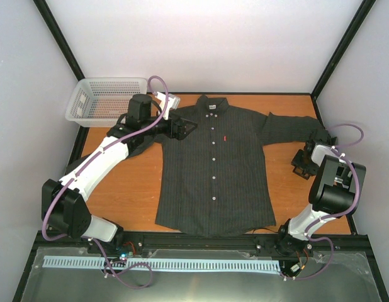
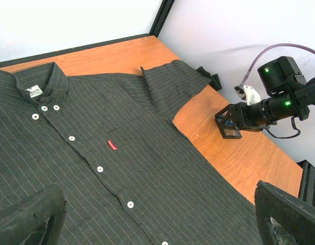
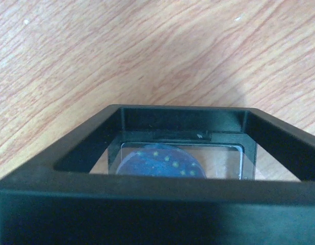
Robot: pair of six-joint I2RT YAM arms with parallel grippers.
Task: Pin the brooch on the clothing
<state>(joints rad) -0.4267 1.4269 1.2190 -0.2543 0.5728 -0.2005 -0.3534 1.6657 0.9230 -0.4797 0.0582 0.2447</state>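
Note:
The clothing (image 1: 213, 170), a dark pinstriped shirt with white buttons and a small red tag (image 2: 112, 145), lies flat and face up on the table. My left gripper (image 1: 184, 129) hovers over its chest near the collar. It is open, with its black fingers (image 2: 30, 214) wide apart and nothing between them. The brooch (image 3: 160, 162), a blue disc with yellow dots, sits behind the clear window of a black frame box (image 3: 147, 196). That box (image 2: 230, 125) stands on the wood right of the shirt. My right gripper (image 2: 238, 118) is at the box; its fingers are hidden.
A white mesh basket (image 1: 106, 97) stands at the back left corner. The shirt's right sleeve (image 1: 295, 129) lies bent towards the back, just behind the box. The wooden table (image 1: 128, 189) ends at black rails, with white walls around it.

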